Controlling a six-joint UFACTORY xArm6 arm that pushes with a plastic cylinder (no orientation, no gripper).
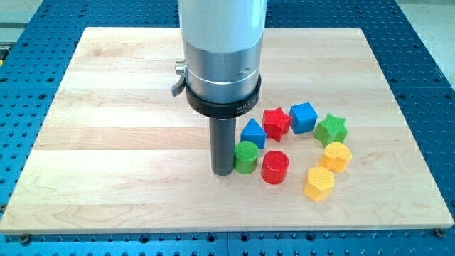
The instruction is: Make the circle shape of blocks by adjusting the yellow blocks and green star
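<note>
Two yellow blocks and the green star (331, 130) are small, rigid, light plastic pieces by the look of them, ribbed tops, likely to slide easily on the smooth wood and to spin if pushed off-centre; no grasp possible here, so contact should be a flat side face, pushing through the middle. Upper yellow block (337, 156) looks heart-shaped, lower yellow block (319, 183) hexagon-ish, shape not fully certain. All three sit well off to the view's right of my tip (224, 172), on the far side of the cluster: star farthest right and slightly toward the view's top from the tip, upper yellow just below the star and nearly touching it, lower yellow toward the view's bottom right of the tip, near the upper yellow. No gripper on this rig, just a bare rod, holding nothing; tip rests on the board (106, 142) right beside the green cylinder (246, 156), touching it or nearly so, on its left side. Between tip and task blocks: red cylinder (275, 167) just right of the green cylinder, blue triangle (253, 133) above it, red star (276, 121) and blue cube (303, 117) further toward the top right. Together the blocks make a rough ring, looser on the yellow side. Judgement: the tip needs to go round the cluster to reach the yellows from outside; cutting through would knock the cylinders.
</note>
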